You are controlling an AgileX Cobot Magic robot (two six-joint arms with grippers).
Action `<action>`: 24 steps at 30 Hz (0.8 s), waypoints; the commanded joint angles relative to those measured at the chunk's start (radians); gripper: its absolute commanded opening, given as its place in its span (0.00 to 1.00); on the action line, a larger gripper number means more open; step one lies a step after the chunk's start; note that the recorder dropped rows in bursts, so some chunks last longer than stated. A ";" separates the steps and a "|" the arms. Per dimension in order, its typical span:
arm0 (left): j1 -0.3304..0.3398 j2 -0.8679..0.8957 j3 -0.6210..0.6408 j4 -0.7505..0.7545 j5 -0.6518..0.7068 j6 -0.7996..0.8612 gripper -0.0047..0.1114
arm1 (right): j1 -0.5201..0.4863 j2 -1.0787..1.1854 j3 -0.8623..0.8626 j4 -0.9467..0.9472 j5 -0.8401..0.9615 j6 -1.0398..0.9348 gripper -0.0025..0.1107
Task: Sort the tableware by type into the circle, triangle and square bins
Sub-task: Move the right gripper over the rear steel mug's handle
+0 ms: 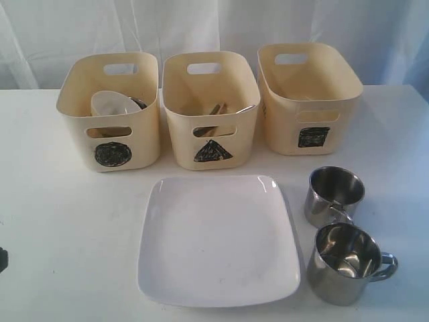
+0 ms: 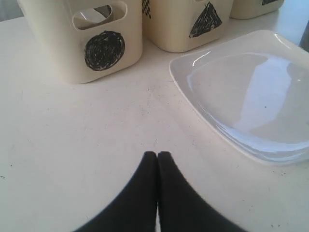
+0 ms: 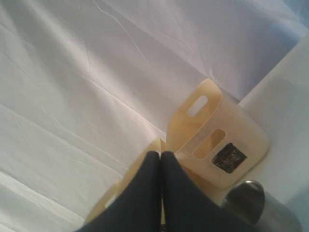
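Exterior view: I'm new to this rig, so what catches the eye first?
A large white square plate lies front and centre. Behind it stand the cream plastic circle bin, triangle bin and square bin. Right of it, one steel handled mug sits behind a second steel mug.

On the left gripper [image 2: 157, 153], two matte black fingers [image 2: 137, 193], smooth-surfaced, broad at the base and curving inward to narrow, rounded tips. On the right gripper [image 3: 160, 153], the same shape: dark fingers [image 3: 186, 203], near black with a faint bluish cast, likewise tapering to slim rounded tips.
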 commanded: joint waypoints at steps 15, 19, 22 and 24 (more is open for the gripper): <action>0.266 -0.132 0.039 -0.021 0.078 0.002 0.04 | 0.001 0.687 -0.568 0.113 0.639 -0.592 0.02; 0.336 -0.151 0.039 -0.001 0.112 0.002 0.04 | 0.001 0.879 -0.657 0.115 0.694 -0.681 0.02; 0.374 -0.169 0.039 0.011 0.109 0.002 0.04 | 0.001 0.986 -0.708 0.115 0.677 -0.793 0.02; 0.388 -0.176 0.039 0.011 0.109 0.002 0.04 | 0.001 1.048 -0.741 0.115 0.675 -0.893 0.02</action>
